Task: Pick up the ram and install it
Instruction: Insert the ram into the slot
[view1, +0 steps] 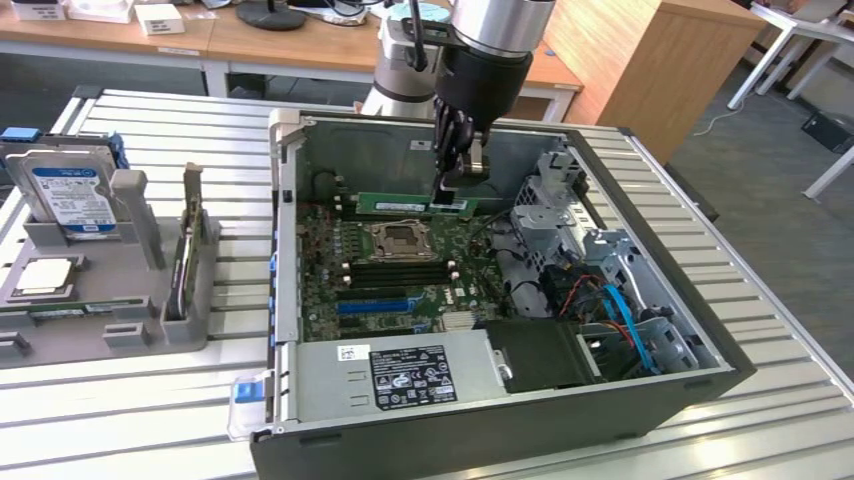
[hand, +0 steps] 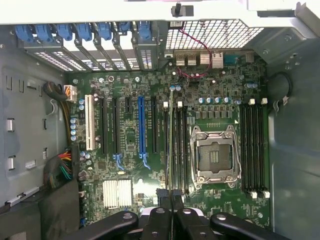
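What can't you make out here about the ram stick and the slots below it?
How far the ram is above the slots: the wrist view sees it edge-on.
Sticker print on the ram: too small in the exterior view.
Slot beneath the ram, wrist view: covered by the ram and the jaws of the gripper.
Gray holder: cut off at the exterior view's left edge.
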